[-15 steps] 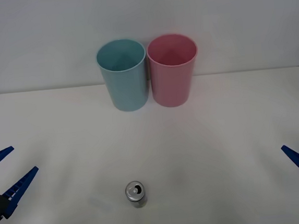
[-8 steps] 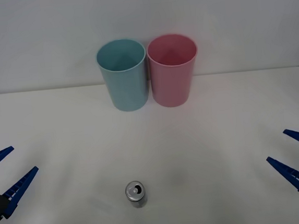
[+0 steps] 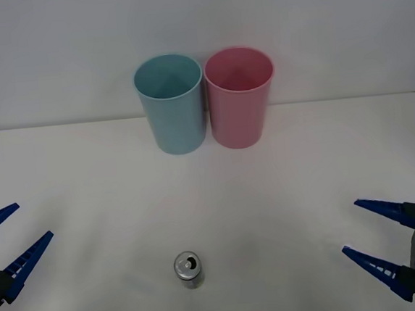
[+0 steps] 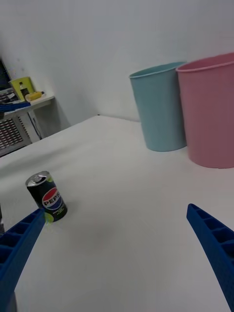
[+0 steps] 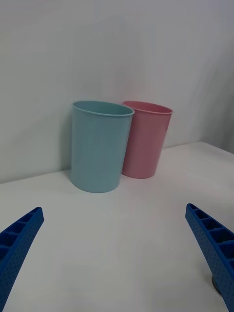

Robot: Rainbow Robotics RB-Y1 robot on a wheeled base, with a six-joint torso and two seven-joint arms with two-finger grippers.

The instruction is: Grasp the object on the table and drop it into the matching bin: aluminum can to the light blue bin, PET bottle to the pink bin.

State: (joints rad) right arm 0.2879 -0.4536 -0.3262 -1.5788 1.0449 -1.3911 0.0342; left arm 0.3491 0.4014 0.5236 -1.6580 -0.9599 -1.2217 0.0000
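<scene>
The aluminum can (image 3: 189, 268) stands upright on the white table (image 3: 283, 185) near its front edge, silver top up; its dark body with a logo shows in the right wrist view (image 4: 47, 197). At the back stand the light blue bin (image 3: 171, 104) and, touching its right side, the pink bin (image 3: 239, 96). My right gripper (image 3: 360, 242) is open at the front right, well to the right of the can. Over at the far left edge hangs my left gripper (image 3: 11, 236), open, holding nothing.
A shelf with small items (image 4: 22, 97) stands beyond the table's left side in the right wrist view. A plain white wall (image 3: 327, 21) rises behind the bins. Bare tabletop lies between the can and the bins.
My right gripper has moved in from the right edge toward the can, leftward and nearer the front. The left gripper, the can and both bins have stayed put.
</scene>
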